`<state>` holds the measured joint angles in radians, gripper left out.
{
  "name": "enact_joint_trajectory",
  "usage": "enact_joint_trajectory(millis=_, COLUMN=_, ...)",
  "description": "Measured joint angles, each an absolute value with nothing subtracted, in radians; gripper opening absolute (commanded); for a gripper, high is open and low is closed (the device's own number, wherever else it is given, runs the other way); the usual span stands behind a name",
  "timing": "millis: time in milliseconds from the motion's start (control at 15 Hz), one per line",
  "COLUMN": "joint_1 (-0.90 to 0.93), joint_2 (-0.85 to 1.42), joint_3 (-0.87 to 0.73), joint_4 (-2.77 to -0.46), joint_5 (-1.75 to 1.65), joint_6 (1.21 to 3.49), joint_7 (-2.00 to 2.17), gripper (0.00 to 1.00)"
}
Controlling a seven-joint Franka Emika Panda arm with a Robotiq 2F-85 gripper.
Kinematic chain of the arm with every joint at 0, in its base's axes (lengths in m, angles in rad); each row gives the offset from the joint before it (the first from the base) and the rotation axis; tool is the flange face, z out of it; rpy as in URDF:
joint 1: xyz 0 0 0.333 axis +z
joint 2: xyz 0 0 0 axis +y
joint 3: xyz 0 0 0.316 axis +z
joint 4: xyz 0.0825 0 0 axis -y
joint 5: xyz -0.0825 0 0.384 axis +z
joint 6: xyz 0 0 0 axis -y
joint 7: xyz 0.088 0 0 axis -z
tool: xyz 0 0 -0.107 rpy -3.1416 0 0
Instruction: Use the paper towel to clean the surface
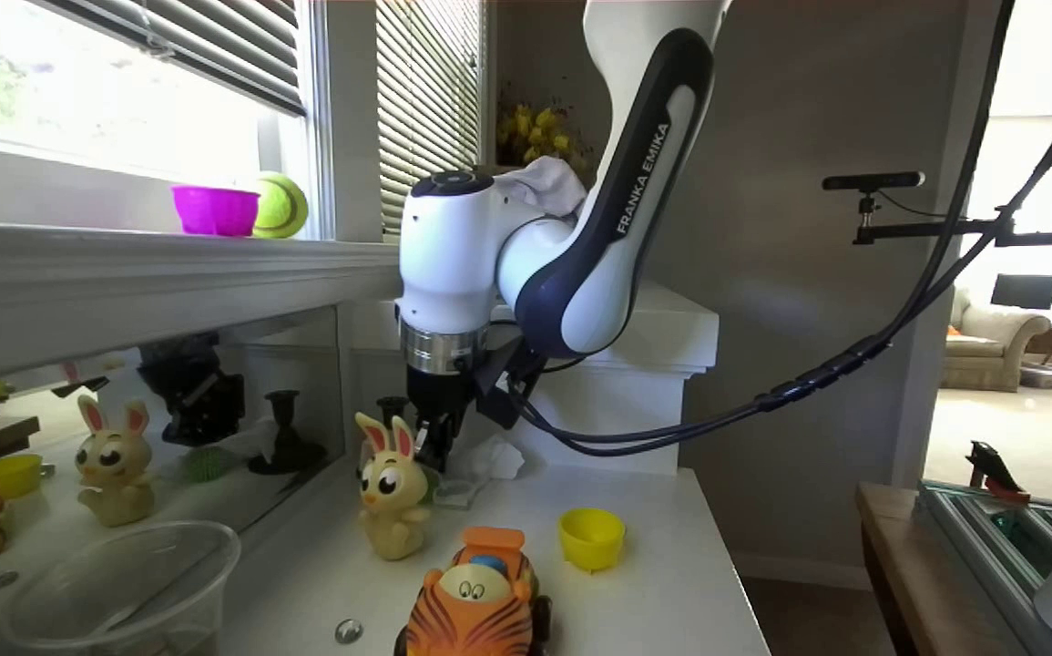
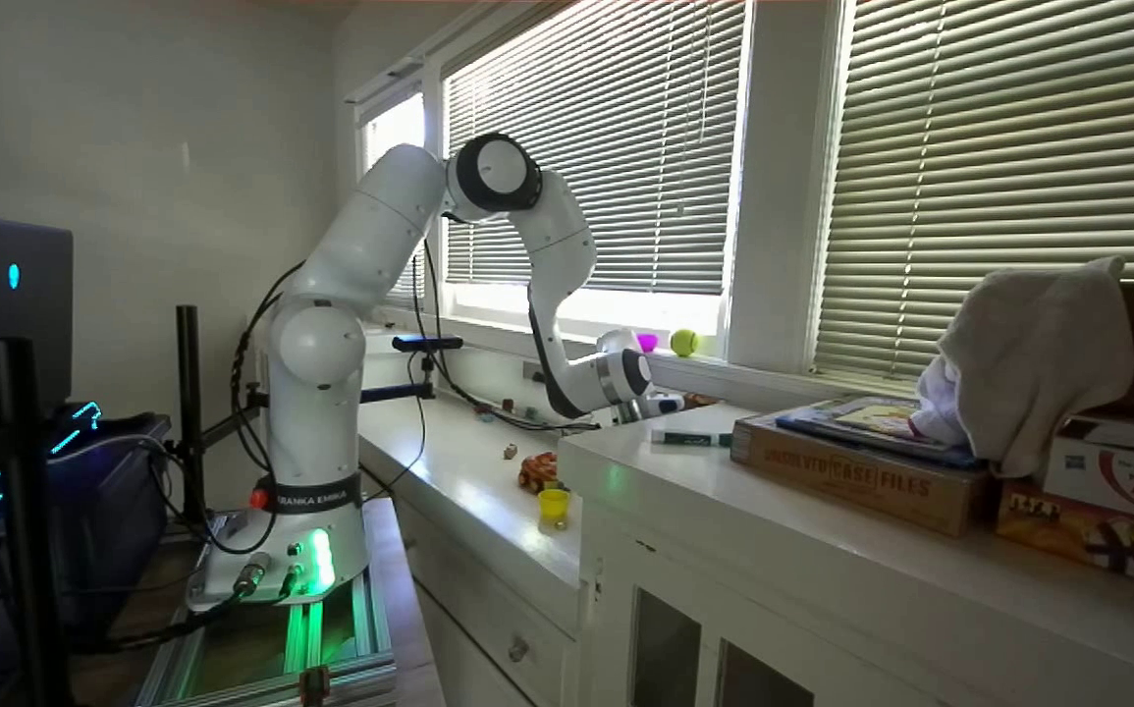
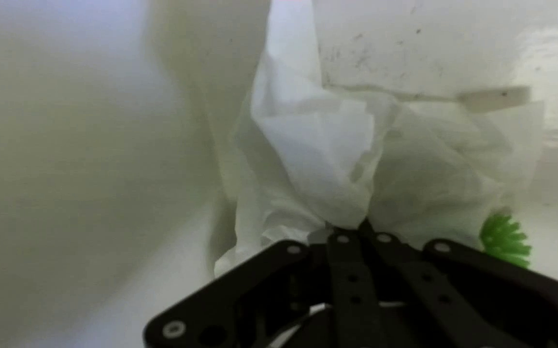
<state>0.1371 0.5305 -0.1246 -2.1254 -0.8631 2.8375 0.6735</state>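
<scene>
Holding the paper towel (image 3: 307,150) by its gathered folds, the gripper (image 3: 362,226) stood with its 2 fingers drawn together at the lower center of the wrist view; no gap showed beyond the pinched paper. The crumpled sheet fanned upward across the middle of that frame, over the white countertop (image 1: 662,597). In an exterior view, the paper lay at lower center, just beside the gripper and in front of the white ledge (image 1: 644,392).

Status by step:

1. Grasp: judged complete.
2. Placement: judged complete or nearly so. The loose edges appeared to rest on the countertop; pressure could not be determined.
3. Wiping: judged unfinished. Dark specks (image 3: 361,58) showed at the upper center-right of the wrist view, just beyond the sheet's edge. Whether any area had been wiped could not be told.

Remaining work, by judgement: drag the sheet over the specks, then extend the stroke where access allowed. Items limiting travel were the rabbit figurine (image 1: 393,506) at lower left-center, the tiger-striped toy car (image 1: 471,606) at bottom center, the yellow cup (image 1: 591,538) at lower center-right, and a green bristled object (image 3: 503,239) partly under the paper at the right of the wrist view.
</scene>
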Motion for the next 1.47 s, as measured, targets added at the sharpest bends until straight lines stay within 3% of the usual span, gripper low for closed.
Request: enact_joint_trajectory(millis=1467, joint_1=0.116, joint_2=0.517, joint_3=-0.106, joint_4=-2.143, joint_5=-0.860, joint_6=2.823, joint_7=0.645, gripper=0.00)
